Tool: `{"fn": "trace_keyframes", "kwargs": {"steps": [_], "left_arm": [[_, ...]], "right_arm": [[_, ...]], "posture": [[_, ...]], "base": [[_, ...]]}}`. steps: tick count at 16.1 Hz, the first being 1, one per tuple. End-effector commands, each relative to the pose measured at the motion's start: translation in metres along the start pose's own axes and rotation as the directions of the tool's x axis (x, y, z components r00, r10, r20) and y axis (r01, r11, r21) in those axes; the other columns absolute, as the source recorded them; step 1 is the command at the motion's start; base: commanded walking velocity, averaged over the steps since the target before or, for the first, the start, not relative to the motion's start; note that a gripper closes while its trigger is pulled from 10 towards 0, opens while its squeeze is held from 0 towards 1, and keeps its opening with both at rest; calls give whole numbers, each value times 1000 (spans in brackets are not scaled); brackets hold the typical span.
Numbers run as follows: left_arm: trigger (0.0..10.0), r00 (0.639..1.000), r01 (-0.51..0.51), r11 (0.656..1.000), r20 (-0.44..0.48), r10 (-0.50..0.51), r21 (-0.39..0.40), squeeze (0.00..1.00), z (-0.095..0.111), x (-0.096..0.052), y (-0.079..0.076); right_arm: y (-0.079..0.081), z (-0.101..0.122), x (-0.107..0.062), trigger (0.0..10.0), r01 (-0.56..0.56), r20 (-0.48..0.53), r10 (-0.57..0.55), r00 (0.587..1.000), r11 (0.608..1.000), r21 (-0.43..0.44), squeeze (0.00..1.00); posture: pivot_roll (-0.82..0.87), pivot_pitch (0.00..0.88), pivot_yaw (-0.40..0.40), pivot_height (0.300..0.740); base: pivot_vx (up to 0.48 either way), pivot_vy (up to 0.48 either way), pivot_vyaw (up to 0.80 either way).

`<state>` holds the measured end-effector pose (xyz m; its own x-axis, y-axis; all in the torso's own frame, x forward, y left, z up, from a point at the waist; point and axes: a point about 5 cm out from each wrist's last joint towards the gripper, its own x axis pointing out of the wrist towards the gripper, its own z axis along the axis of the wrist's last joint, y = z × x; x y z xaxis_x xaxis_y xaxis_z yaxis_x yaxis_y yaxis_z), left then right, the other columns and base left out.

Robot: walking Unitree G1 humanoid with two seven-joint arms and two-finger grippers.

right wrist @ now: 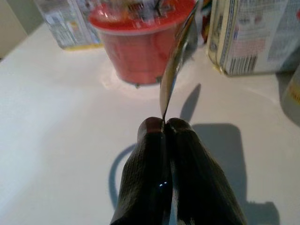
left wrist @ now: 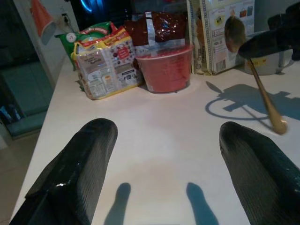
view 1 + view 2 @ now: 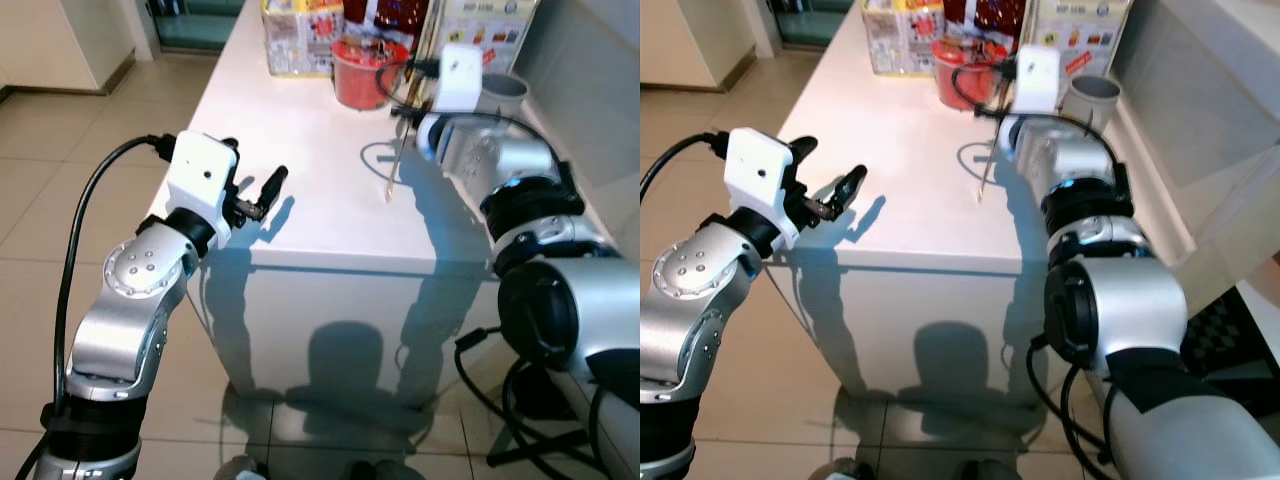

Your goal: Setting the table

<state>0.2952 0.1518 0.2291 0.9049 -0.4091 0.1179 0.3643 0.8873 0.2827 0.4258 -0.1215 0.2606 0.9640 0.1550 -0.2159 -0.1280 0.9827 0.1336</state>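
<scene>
One spoon (image 2: 257,70), light, stiff and likely slippery, hangs above the worktop (image 3: 320,200) near the red cup (image 3: 362,70), pinched at its neck by the right gripper (image 1: 164,123). Left gripper (image 2: 178,154) is wide, empty.

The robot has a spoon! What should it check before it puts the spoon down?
1. Right end effector pinched shut on the spoon: ok.
2. Spoon's handle end hangs just above or on the white table; contact: cannot tell.
3. Bare table under the spoon to lay it on: ok.
4. Red bowl stands clear behind the spoon: ok.
5. Left end effector open, out of the way near the table's front corner: ok.
</scene>
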Motion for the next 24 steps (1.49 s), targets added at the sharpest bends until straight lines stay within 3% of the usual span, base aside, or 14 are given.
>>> {"fn": "trace_keyframes", "kwargs": {"steps": [1, 4, 7, 8, 9, 11, 13, 15, 17, 18, 20, 22, 23, 24], "left_arm": [[10000, 1000, -10, 1000, -3, 10, 3, 0, -1, 0, 1], [10000, 1000, -20, 1000, 5, 20, 9, 0, -2, 0, 3], [10000, 994, -103, 995, 27, 103, 0, 0, -1, -3, 11], [10000, 993, -118, 993, 32, 118, -9, 0, 0, -3, 11], [10000, 990, -137, 990, 38, 137, -20, 0, 1, -4, 11], [10000, 985, -164, 985, 40, 166, -49, 0, -2, -8, 5], [10000, 987, -156, 986, 35, 158, -63, 0, -5, -9, -2], [10000, 987, -155, 985, 35, 158, -74, 0, -6, -8, -5], [10000, 987, -155, 984, 29, 158, -86, 0, -8, -9, -9], [10000, 987, -156, 983, 34, 160, -99, 0, -7, -8, -12], [10000, 986, -158, 982, 35, 163, -108, 0, -7, -8, -14], [10000, 987, -154, 982, 33, 159, -109, 0, -7, -10, -20], [10000, 986, -161, 980, 29, 166, -116, 0, -8, -13, -21], [10000, 984, -171, 979, 21, 174, -111, 0, -10, -16, -20]], "right_arm": [[0, -1, 0, 0, -6, -4, 6, 1000, 1000, 14, 0], [1, 0, -1, 0, -10, 12, 10, 1000, 1000, 16, 0], [11, 10, -13, 0, -168, 206, 158, 966, 985, 31, 0], [10, 9, -17, 0, -186, 226, 171, 959, 982, 43, 0], [7, 5, -24, 0, -212, 253, 191, 948, 976, 57, 0], [0, -7, -57, 0, -311, 375, 240, 895, 940, 140, 0], [-14, -26, -78, 0, -314, 421, 203, 884, 925, 214, 0], [-17, -38, -91, 0, -320, 447, 181, 876, 911, 260, 0], [-14, -47, -100, 0, -378, 461, 192, 867, 855, 355, 0], [-17, -50, -106, 0, -443, 487, 192, 852, 761, 474, 0], [-16, -53, -109, 0, -482, 493, 217, 843, 711, 512, 0], [-16, -62, -117, 0, -553, 518, 259, 815, 613, 564, 0], [-19, -64, -121, 1059, -545, 522, 238, 819, 610, 575, 0], [-20, -65, -122, 10000, -510, 505, 226, 833, 668, 542, 0]], "posture": [[68, 0, -49, 740], [72, 0, -44, 740], [70, 0, -44, 740], [70, 0, -45, 740], [70, 0, -47, 740], [54, 0, -32, 740], [48, 0, -19, 740], [36, 0, -9, 740], [30, 0, -6, 740], [31, 0, -9, 740], [33, 0, -12, 740], [46, 0, -23, 740], [43, 0, -28, 740], [38, 0, -26, 740]], "base": [[0, 0, 0], [0, 0, 0], [0, 0, 0], [0, 0, 0], [0, 0, 0], [0, 0, 0], [0, 0, 0], [0, 0, 0], [0, 0, 0], [0, 0, 0], [0, 0, 0], [0, 0, 0], [0, 0, 0], [0, 0, 0]]}}
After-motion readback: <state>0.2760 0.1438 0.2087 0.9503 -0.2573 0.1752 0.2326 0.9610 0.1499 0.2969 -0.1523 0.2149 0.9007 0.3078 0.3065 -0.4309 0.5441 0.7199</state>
